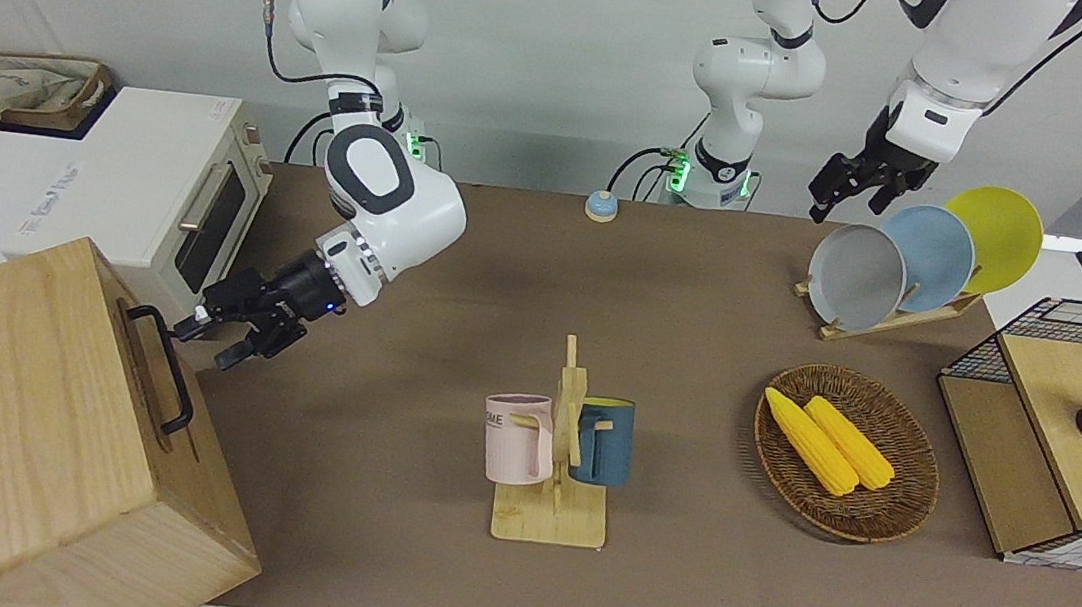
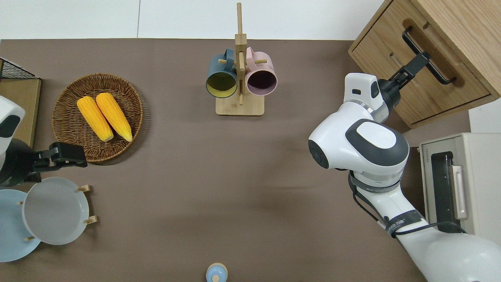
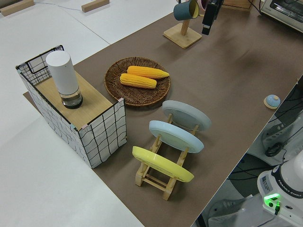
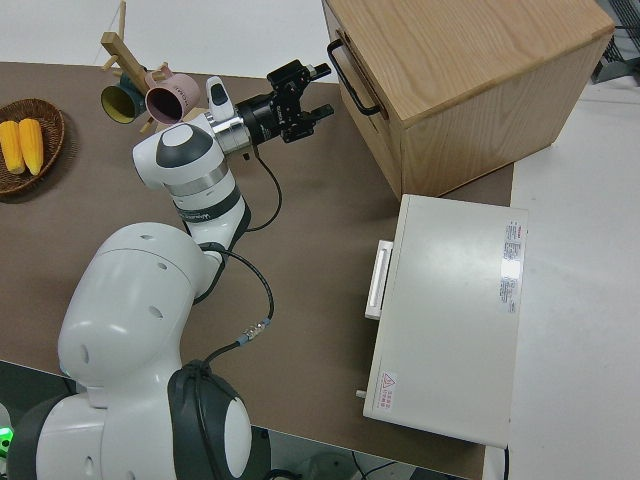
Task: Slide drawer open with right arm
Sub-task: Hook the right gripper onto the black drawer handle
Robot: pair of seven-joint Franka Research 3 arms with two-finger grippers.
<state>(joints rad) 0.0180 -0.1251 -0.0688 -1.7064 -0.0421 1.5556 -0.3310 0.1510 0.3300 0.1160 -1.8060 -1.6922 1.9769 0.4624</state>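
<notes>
My bench, plain room.
Brown table mat on a white tabletop; a bare pale wall rises above.

place: robot lab | evidence: two bench-mounted arms; staged toaster oven, plate rack

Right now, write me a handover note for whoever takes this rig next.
Right hand: open, level with the drawer's black handle and just in front of it; contact cannot be told, and nothing is gripped.
Left arm: parked.
Drawer: in the wooden cabinet at the right arm's end of the table, beside the toaster oven. Its front looks flush, so it is shut.
Done: approach to the handle.
Left: close on the handle, then pull the drawer out.
</notes>
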